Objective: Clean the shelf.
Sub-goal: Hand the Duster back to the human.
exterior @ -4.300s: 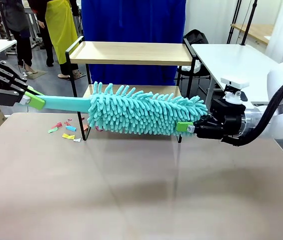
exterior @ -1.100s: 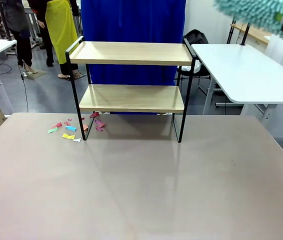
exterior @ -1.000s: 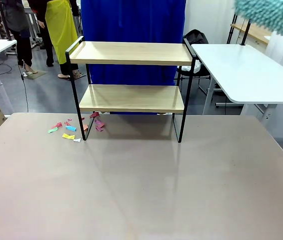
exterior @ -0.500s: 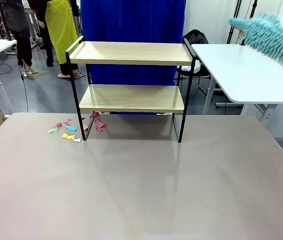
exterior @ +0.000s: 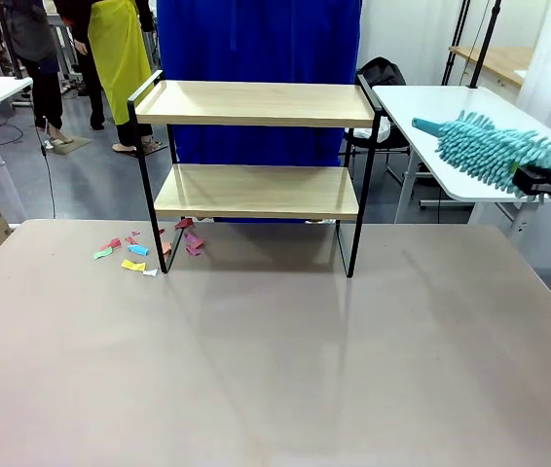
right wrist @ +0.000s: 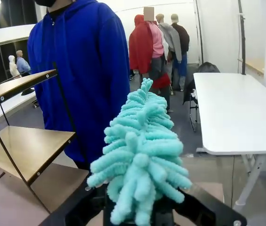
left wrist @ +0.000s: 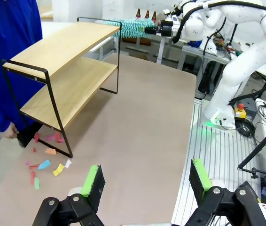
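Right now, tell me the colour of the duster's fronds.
Teal duster, best seen in the right wrist view.

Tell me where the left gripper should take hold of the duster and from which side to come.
Grip the bare smooth handle end of the duster, which sticks out toward the shelf; the rest is soft fringe, and the right gripper already clamps the other end. The left gripper, jaws open, would probably best come in from the shelf side, closing across the handle.

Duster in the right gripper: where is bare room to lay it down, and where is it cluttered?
The near and right stretch of the brown table in front of the shelf lies bare. Both shelf boards look bare too. Crowded: the coloured paper scraps by the shelf's left foot. The right gripper holds the duster off beyond the right edge.
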`<state>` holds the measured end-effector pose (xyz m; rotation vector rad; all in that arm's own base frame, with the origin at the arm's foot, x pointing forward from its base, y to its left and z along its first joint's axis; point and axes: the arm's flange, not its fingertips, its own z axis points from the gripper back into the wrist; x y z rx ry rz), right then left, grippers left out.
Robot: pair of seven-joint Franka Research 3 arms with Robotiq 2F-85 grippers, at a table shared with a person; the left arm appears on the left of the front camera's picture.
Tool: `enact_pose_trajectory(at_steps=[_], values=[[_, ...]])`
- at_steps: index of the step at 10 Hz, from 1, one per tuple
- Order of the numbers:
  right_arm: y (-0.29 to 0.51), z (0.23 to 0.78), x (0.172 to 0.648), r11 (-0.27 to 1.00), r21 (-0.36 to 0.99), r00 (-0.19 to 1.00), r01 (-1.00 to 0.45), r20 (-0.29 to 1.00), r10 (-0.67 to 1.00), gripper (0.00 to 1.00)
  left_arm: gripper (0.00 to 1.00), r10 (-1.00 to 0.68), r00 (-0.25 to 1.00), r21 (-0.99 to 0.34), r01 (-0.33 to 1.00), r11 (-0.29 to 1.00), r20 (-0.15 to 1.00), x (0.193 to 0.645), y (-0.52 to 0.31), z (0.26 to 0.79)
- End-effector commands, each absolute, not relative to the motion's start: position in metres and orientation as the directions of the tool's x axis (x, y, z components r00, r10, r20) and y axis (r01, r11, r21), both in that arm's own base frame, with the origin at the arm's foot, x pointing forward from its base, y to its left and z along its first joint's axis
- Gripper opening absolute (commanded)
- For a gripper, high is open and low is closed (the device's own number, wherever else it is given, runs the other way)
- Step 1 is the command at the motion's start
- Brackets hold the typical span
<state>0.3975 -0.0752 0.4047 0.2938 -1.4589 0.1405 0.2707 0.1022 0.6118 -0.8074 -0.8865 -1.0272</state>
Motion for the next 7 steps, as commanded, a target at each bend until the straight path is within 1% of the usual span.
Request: enact_pose_trajectory(at_steps=[1,7], values=[[-0.0750,0.4117,0.3944,0.957,0.126,0.122,-0.261,0.988,-0.096,0.17,0.95,-0.344,0.226,-0.125,0.948,0.294,0.911,0.2709,0.1009,0.6136],[-0.0750,0.4117,0.3944,0.957,0.126,0.122,-0.261,0.988,-0.096,0.17,0.95,-0.344,0.226,-0.125,0.948,0.294,0.911,0.2709,0.1009,0.6136]])
